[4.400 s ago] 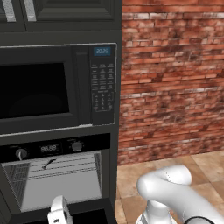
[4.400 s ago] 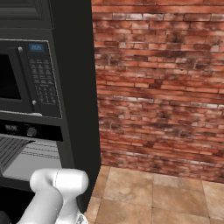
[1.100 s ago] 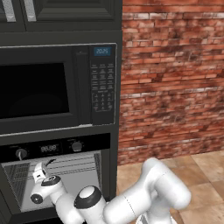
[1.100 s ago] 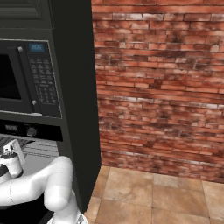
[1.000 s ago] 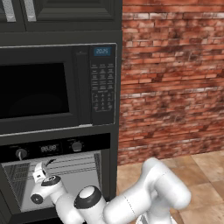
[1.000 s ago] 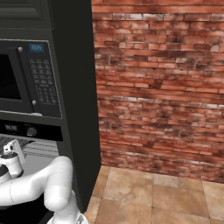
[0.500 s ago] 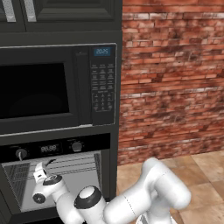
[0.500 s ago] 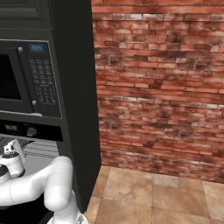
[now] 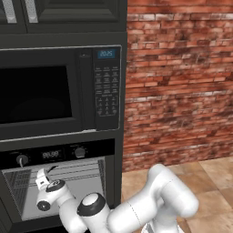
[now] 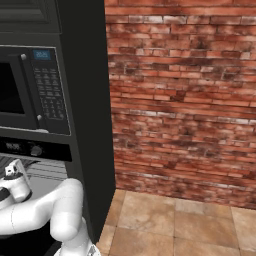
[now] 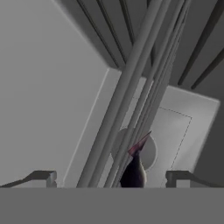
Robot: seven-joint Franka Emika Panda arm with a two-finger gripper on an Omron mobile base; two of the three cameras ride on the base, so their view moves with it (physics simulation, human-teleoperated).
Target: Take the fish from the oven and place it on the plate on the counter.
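The black oven (image 9: 50, 154) stands open under the microwave, showing its grey wire rack (image 9: 82, 175). My gripper (image 9: 43, 176) reaches into the cavity from the front, also seen at the left as the gripper (image 10: 12, 171). In the hand view the gripper (image 11: 110, 178) is open, its fingertips (image 11: 43, 176) wide apart. The small dark fish (image 11: 135, 169) lies on the rack bars between them, tail pointing away, untouched. A thin dark sliver beside the hand is the fish (image 9: 52, 169). The plate and the counter are out of view.
A black microwave (image 9: 41, 93) with a keypad sits directly above the oven. The dark cabinet side (image 10: 87, 125) and a red brick wall (image 9: 182, 82) stand to the right, over a tiled floor (image 10: 170, 225). Rack bars (image 11: 144, 87) run diagonally close below the hand.
Since the earliest frames the arm has swung up from low in front and reached into the oven. Over the last second the hand edged slightly deeper; the jaws stayed open.
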